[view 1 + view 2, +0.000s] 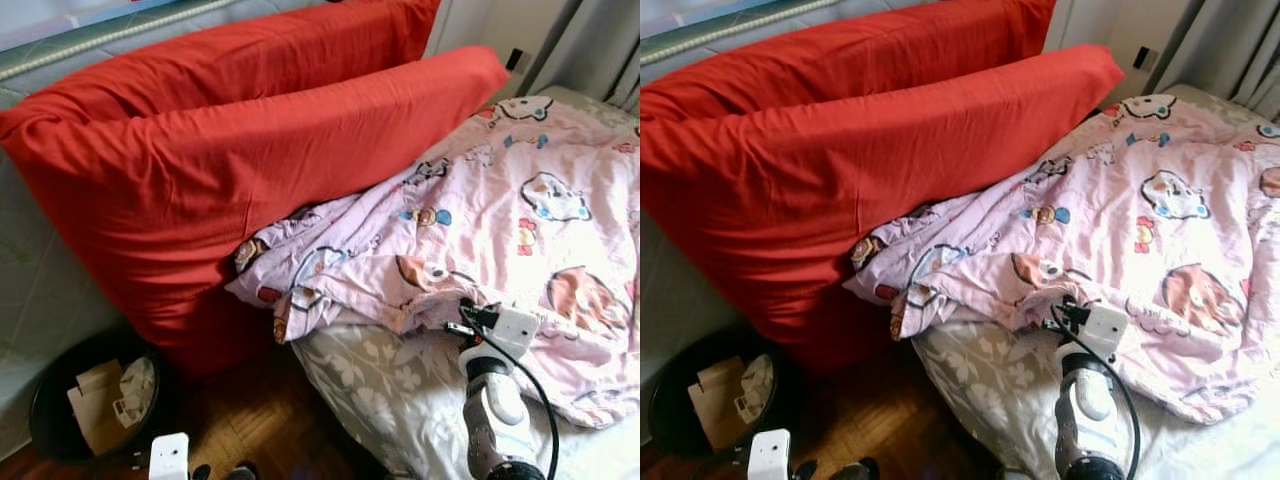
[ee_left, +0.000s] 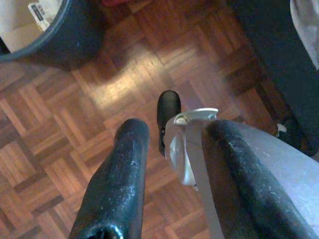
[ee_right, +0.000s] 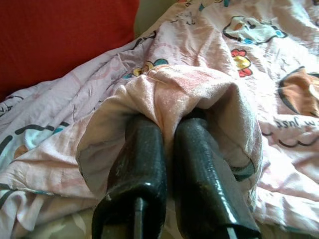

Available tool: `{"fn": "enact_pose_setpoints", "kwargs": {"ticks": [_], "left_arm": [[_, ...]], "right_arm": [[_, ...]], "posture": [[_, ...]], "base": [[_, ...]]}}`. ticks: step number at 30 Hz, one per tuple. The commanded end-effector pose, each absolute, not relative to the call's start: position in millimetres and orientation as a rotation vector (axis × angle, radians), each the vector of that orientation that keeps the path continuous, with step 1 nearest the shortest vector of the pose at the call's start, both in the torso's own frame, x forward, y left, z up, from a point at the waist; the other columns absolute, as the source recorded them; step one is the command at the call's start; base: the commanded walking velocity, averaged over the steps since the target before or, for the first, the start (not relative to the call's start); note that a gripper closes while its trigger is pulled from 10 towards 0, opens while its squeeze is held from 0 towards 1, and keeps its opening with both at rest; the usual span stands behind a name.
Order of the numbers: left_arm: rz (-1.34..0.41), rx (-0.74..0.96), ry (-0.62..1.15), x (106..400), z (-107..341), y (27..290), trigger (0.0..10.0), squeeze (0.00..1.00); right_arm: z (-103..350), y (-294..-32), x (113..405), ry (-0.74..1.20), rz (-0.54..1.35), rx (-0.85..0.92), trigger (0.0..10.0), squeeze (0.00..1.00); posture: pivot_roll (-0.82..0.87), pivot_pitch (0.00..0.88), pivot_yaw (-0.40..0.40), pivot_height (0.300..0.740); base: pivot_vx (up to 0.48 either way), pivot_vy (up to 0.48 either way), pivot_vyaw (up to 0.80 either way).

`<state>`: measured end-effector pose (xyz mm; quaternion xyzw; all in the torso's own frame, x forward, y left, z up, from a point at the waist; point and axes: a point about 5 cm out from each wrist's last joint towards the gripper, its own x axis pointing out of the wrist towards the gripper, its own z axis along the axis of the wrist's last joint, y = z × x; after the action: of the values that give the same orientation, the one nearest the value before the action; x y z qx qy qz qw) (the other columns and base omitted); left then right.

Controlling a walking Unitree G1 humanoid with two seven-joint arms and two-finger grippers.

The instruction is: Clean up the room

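A crumpled pink cartoon-print quilt point(image 1: 520, 220) lies across the bed, its left edge bunched up by two big red pillows point(image 1: 230, 170). My right gripper point(image 3: 169, 124) is at the near edge, shut on a fold of the quilt point(image 3: 189, 84) that drapes over both fingers. From the head camera, the right gripper point(image 1: 466, 316) reaches in from below, its fingertips hidden under the cloth. Low beside the bed, my left gripper point(image 2: 174, 134) hangs idle and open over the parquet floor point(image 2: 114, 84).
A grey floral sheet point(image 1: 380, 385) covers the mattress below the quilt. A black bin point(image 1: 40, 415) holding cardboard and paper stands on the floor at the left, against the wall. Grey curtains point(image 1: 600, 45) hang at the far right.
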<state>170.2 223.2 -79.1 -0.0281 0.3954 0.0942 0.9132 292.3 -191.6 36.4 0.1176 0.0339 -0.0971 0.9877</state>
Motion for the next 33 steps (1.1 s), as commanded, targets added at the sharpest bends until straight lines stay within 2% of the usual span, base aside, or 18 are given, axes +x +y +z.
{"fn": "enact_pose_setpoints", "kwargs": {"ticks": [1, 33], "left_arm": [[0.197, -0.065, 0.853, 158.9, -84.4, 223.2, 10.0, 0.00], [0.195, -0.068, 0.845, 161.6, -83.3, 223.3, 10.0, 0.00]], "right_arm": [[34.8, -193.3, 290.3, 0.070, -0.207, 0.237, 10.0, 0.00], [33.2, -190.2, 290.5, 0.080, -0.200, 0.240, 10.0, 0.00]], "posture": [[0.08, 0.190, -0.020, 0.740], [0.08, 0.190, -0.017, 0.740]], "base": [[-0.285, 0.000, 0.00], [-0.290, 0.000, 0.00]]}}
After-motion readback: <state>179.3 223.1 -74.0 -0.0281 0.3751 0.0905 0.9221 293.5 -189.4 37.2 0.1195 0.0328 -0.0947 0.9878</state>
